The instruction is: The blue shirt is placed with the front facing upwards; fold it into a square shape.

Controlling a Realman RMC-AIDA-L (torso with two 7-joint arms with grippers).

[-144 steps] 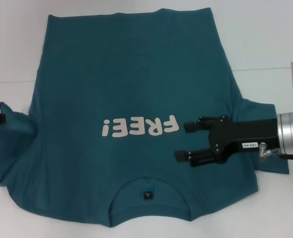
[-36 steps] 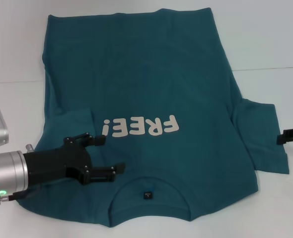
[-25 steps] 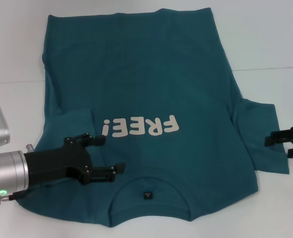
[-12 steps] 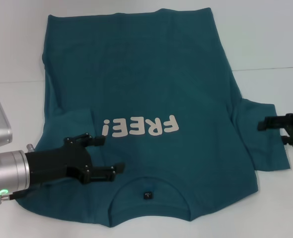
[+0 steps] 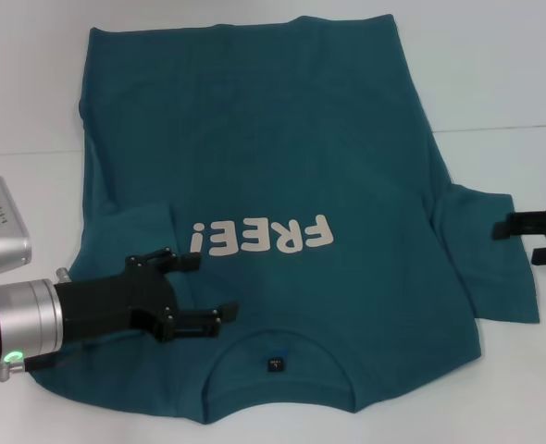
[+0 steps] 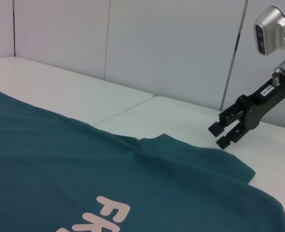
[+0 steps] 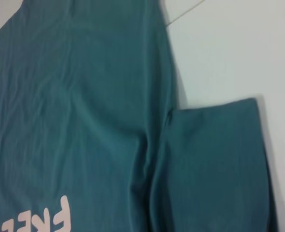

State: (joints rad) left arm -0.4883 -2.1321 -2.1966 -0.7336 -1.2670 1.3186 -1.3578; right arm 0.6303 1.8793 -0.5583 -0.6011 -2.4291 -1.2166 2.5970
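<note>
The left end effector point(image 5: 206, 289) hovers with its fingers spread wide and empty over the near left part of the blue shirt point(image 5: 273, 166), beside the folded-in left sleeve. The right end effector point(image 5: 518, 240), also spread and empty, sits at the right sleeve's outer edge. The shirt lies flat, print up, on the white table point(image 5: 495, 74).

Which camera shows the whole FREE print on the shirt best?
The head view: the full FREE print on the shirt is visible. Each wrist view catches only a few letters at the picture's edge.
</note>
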